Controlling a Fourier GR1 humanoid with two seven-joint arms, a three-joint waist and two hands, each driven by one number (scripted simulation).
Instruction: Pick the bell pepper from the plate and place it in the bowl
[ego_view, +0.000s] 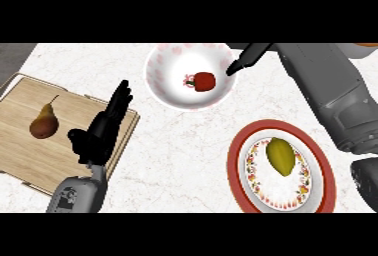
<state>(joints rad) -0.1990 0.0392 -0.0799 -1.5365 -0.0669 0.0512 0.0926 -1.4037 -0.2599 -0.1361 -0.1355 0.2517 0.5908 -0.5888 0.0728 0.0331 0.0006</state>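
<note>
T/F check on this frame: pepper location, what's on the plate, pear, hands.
1. The pepper lies in the bowl. True.
2. The plate holds a pear. False: it holds a yellow-green fruit; the pear is on the board.
3. The right hand is curled round the pepper. False: its fingers are straight at the bowl's rim, apart from the pepper.
4. The left hand is open over the board's right edge. True.
5. The bowl sits on the board. False: it stands on the counter, beside the board.
</note>
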